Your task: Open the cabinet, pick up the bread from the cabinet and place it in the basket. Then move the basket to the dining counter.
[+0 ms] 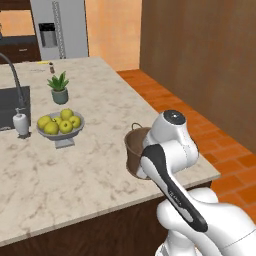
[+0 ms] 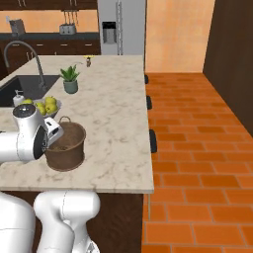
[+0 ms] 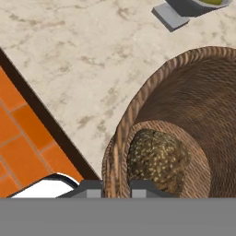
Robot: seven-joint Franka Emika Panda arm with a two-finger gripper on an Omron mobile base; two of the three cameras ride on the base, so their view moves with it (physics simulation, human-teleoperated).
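- sink (image 1: 12, 105) and curved tap (image 1: 12, 75) at the far left of the beige marble bench (image 1: 95, 170), white soap dispenser (image 1: 21, 123) just beside the sink
- grey fruit bowl (image 1: 60, 131) with yellow-green fruit right of the dispenser, on a small square foot
- potted plant (image 1: 59, 88) further back on the bench, well apart from the bowl
- basket (image 2: 66, 147) — round, brown, woven — stands upright on the bench near its front edge; bail handle (image 2: 64, 119) rises at the back rim
- end effector (image 3: 116, 188) is at the basket's near rim — its two finger tips sit one either side of the wall, clamped on the basket
- bread (image 3: 158, 159) lies inside the basket on its bottom, a speckled brown lump against the near wall
- in the left base view the white arm covers most of the basket; the right base view shows most of it
- orange brick floor (image 2: 197, 148) right of the bench, dark stools (image 2: 152, 141) tucked along that edge
- steel fridge (image 2: 121, 27) against the back wall
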